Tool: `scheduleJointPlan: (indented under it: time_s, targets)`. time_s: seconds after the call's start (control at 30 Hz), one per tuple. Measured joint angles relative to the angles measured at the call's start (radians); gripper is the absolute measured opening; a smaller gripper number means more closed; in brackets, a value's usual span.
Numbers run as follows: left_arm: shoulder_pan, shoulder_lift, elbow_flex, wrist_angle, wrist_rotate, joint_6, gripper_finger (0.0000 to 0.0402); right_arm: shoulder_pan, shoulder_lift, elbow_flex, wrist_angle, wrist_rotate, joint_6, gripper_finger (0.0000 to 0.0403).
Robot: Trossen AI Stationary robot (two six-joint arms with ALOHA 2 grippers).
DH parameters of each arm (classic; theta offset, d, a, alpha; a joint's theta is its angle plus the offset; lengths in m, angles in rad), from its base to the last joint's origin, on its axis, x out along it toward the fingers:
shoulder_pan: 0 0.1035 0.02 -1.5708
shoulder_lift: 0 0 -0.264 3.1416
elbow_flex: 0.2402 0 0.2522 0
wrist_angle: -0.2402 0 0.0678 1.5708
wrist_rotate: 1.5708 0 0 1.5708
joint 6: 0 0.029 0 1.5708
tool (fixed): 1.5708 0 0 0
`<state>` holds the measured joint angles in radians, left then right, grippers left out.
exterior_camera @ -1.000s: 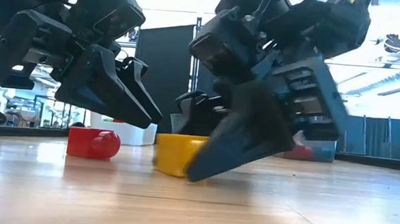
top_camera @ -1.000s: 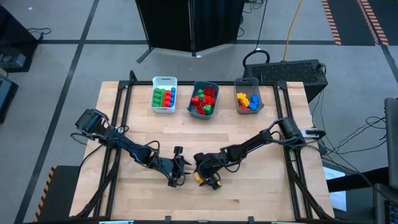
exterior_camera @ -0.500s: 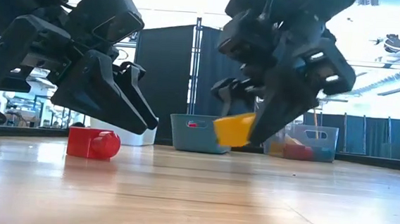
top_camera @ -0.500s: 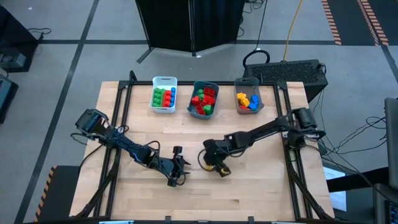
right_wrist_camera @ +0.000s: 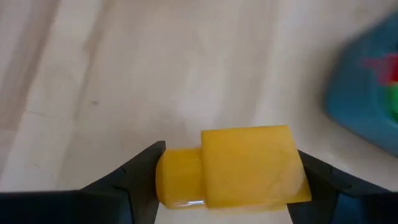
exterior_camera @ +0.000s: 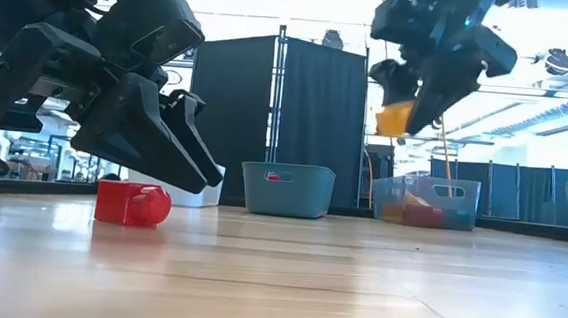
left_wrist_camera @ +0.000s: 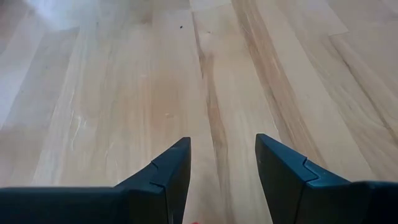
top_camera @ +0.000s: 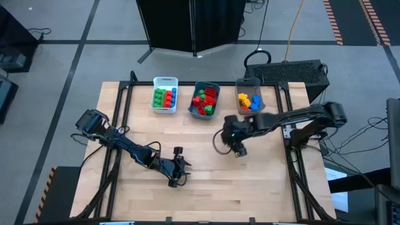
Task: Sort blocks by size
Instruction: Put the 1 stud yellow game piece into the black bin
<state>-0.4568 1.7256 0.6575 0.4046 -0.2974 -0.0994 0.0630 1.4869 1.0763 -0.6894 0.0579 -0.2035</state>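
Note:
My right gripper is shut on a yellow brick and is high above the table in the low view, where the brick shows in front of the grey bin. My left gripper is open and empty near the table's front, its fingers slanting down just above a red brick that lies on the table. The left wrist view shows only bare wood between the open fingers. My right gripper pinches the yellow brick between its two fingers. One finger is on the rounded stud end, the other on the opposite flat end. The brick lies across the gap and is lifted clear of the table.
Three bins stand in a row at the far edge: a white one, a teal one and a grey one, each with bricks inside. Bare wood lies between the bins and the arms.
My right gripper has lifted the yellow brick off the table near the front and carried it up and toward the far right, toward the grey bin. The brick is now well clear of the table. My left gripper has kept still.

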Motion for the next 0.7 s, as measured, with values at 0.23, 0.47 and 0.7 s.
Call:
scheduleJointPlan:
  time_s: [0.23,0.47,0.7]
  targets:
    - [0.000,0.000,0.000,-0.003,0.000,-0.012,0.0160,-0.106,-0.159,0.000,-0.101,0.131,-0.014,0.0249]
    - [0.000,-0.063,0.000,-0.098,-0.024,-0.131,0.0160,-0.296,-0.206,-0.021,-0.159,0.208,-0.051,0.0249]
    - [-0.003,-0.180,0.000,-0.295,-0.101,-0.242,0.0160,-0.547,-0.204,-0.142,-0.059,0.282,-0.117,0.0261]
